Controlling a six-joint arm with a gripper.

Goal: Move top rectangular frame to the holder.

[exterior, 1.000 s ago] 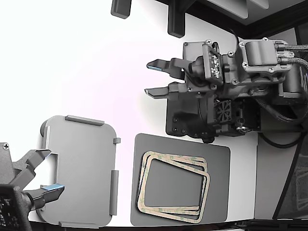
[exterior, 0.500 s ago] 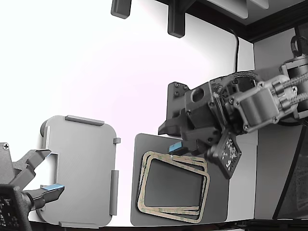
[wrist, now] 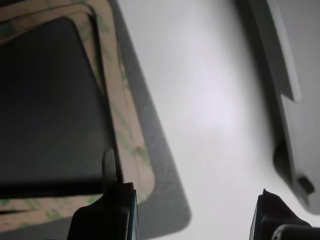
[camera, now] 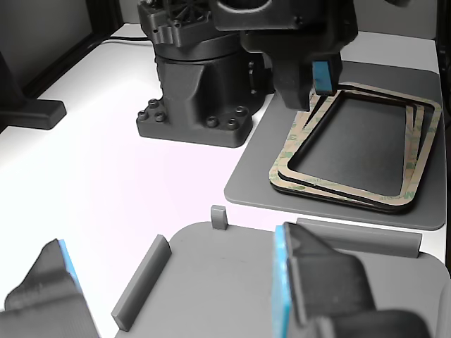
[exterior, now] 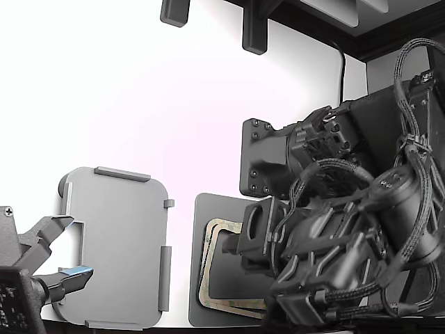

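Two alike tan frames lie stacked and slightly askew on a dark grey mat (exterior: 197, 229). The top rectangular frame (camera: 299, 137) shows in the wrist view (wrist: 125, 130) and, mostly hidden by the arm, in the exterior view (exterior: 206, 268). My gripper (wrist: 187, 220) is open and empty just above the stack's edge nearest the holder. One finger (wrist: 107, 205) is over the frame border, the other over the white table; its blue pad shows in the other view (camera: 323, 74). The light grey holder (exterior: 115, 247) lies empty at the exterior view's left (camera: 232, 282).
A second arm's open gripper (exterior: 62, 254) with blue pads sits at the holder's outer edge. A black arm base (camera: 190, 77) stands beside the mat. A strip of white table (wrist: 210, 100) separates mat and holder.
The arm has swung down from above the table onto the frames, wrist turning downward. It now covers most of the stack in the exterior view. Frames and holder have not moved.
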